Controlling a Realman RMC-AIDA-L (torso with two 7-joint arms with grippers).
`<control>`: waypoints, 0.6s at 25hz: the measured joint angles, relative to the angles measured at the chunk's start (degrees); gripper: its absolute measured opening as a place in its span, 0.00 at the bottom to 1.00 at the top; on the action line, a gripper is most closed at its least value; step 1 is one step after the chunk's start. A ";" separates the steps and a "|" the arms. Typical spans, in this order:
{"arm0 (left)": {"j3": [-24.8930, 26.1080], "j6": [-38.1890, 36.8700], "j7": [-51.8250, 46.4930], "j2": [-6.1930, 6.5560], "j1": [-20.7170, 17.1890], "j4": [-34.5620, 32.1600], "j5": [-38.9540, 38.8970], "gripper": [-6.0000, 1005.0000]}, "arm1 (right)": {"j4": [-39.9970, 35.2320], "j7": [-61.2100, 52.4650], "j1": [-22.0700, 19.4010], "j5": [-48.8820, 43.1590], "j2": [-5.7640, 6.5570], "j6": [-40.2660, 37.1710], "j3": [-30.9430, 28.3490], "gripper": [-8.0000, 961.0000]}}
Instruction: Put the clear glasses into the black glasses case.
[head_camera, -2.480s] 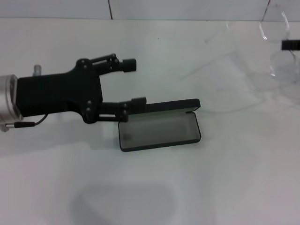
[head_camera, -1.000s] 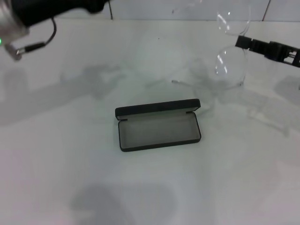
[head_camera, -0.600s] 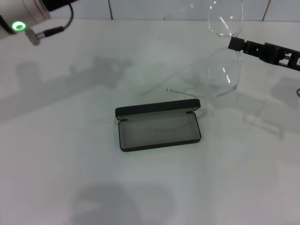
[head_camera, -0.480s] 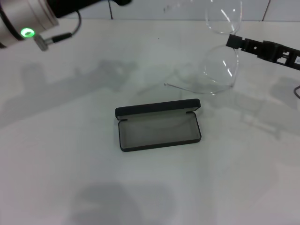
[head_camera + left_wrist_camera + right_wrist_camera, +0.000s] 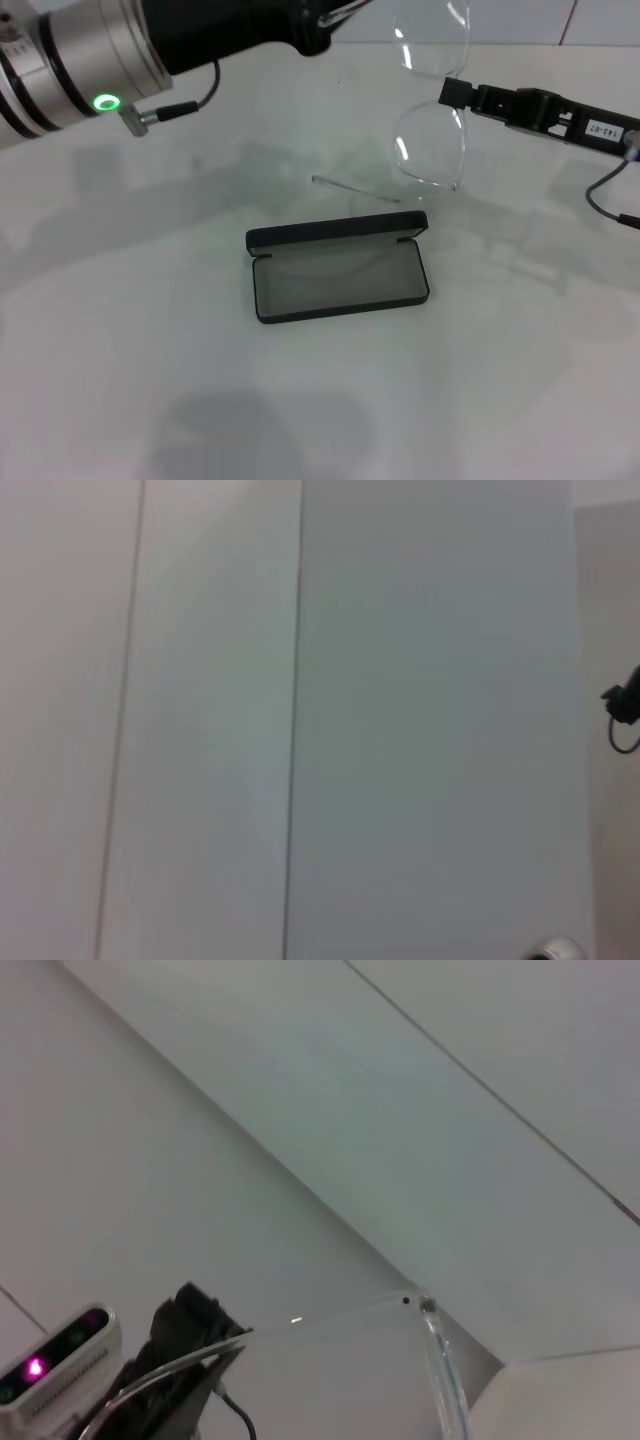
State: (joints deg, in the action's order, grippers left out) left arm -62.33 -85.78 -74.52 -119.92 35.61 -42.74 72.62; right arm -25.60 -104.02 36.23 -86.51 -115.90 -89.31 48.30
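Note:
The black glasses case point(image 5: 340, 278) lies open on the white table, its grey lining up and its lid standing at the far side. The clear glasses point(image 5: 430, 150) hang upright in the air just beyond the case's right end. My right gripper point(image 5: 455, 93) is shut on them between the two lenses. One thin temple arm point(image 5: 355, 189) points left, low above the lid. My left gripper point(image 5: 312, 35) is high at the back, beside the tip of the other temple arm point(image 5: 340, 11). In the right wrist view that temple arm point(image 5: 320, 1320) runs to the left gripper point(image 5: 195, 1345).
The white table point(image 5: 500, 380) lies bare around the case. A tiled wall point(image 5: 500, 20) rises behind it. The left wrist view shows mostly wall panels point(image 5: 400, 730). A black cable point(image 5: 605, 205) hangs from the right arm.
The right gripper has carried the glasses left and nearer to the case. The left arm has risen from near the case toward the upper temple arm. The case has not moved.

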 joint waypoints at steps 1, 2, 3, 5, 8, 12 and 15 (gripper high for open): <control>-0.43 0.00 0.01 0.00 0.01 0.03 -0.03 0.05 | 0.18 0.00 0.16 0.21 -0.02 0.03 0.02 0.07; -1.20 0.00 0.14 0.00 0.01 0.03 -0.05 0.05 | 0.32 -0.02 0.30 0.40 -0.03 0.06 0.05 0.07; -2.16 0.00 0.43 0.00 0.03 0.03 -0.07 0.05 | 0.38 -0.03 0.38 0.54 -0.03 0.08 0.07 0.07; -3.59 0.01 1.02 0.01 0.12 0.03 -0.08 0.05 | 0.44 -0.08 0.62 1.00 -0.10 0.13 0.09 0.07; -4.94 0.21 1.51 0.02 0.21 0.04 -0.04 0.05 | 1.13 -0.10 1.28 1.61 -0.19 0.14 0.10 0.07; -6.11 0.82 1.53 0.03 0.27 0.54 -0.07 0.05 | 1.75 -0.12 1.79 2.56 -0.21 -0.03 0.10 0.07; -6.45 0.90 1.54 0.03 0.33 0.64 -0.12 0.05 | 1.86 -0.14 1.88 3.37 -0.21 -0.10 0.11 0.07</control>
State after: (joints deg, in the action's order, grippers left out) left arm -68.78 -84.88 -72.98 -119.89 35.94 -42.10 72.51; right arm -23.74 -104.15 38.11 -83.15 -116.11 -89.41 48.41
